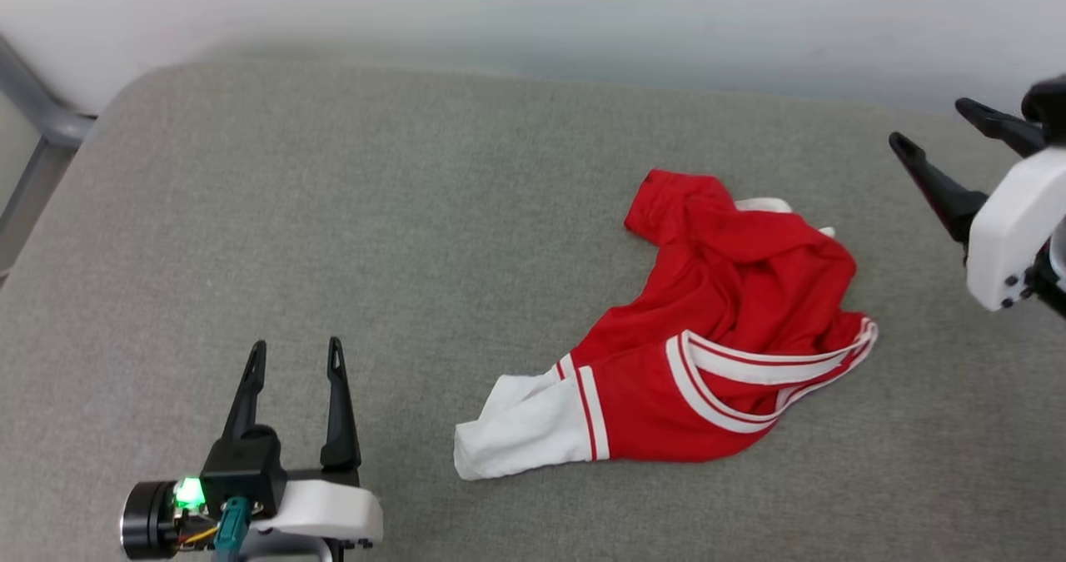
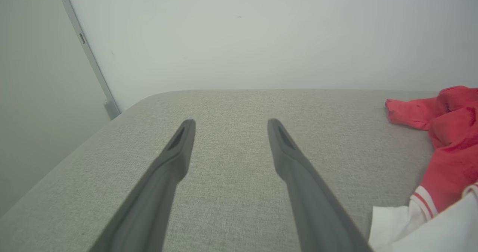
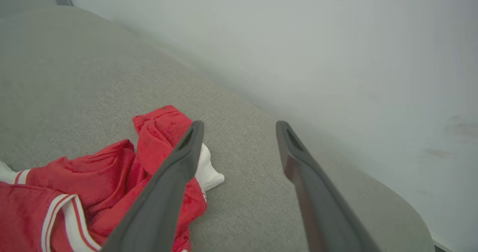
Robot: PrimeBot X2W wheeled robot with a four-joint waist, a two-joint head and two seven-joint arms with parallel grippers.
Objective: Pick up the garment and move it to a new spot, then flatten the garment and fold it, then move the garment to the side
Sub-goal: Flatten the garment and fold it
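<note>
Fingers first: the left fingers (image 1: pixel 340 420) rise from the lower left of the head view, spread apart with nothing between them, pointing straight up the frame over bare grey cloth. A green light (image 1: pixel 189 492) glows on the dark wrist block below them, next to a white housing. In the left wrist view these left fingers (image 2: pixel 168 170) hover parted above the grey fabric surface (image 2: pixel 231 192), and the garment (image 2: pixel 452 147) lies off at the right edge, well clear of them.

Farther up the head view, right of centre, the garment (image 1: pixel 733 312) lies crumpled on the surface (image 1: pixel 416 212). A white panel spills toward the lower left, red-striped white trim loops across the lower part, and red cloth bunches toward the upper end.

At the right edge of the head view the right fingers (image 1: pixel 937 183) are also apart and empty. They slant toward the upper left from a white forearm shell, raised beside the garment and not touching it. In the right wrist view the right fingers (image 3: pixel 168 184) angle over the garment (image 3: pixel 93 177) in the lower left, one of them crossing in front of its red folds and a white tip.

Beyond that, the surface ends in a rounded far edge against a plain pale wall (image 1: pixel 583 12). A grey metal frame (image 1: pixel 42 121) stands at the upper left corner.
</note>
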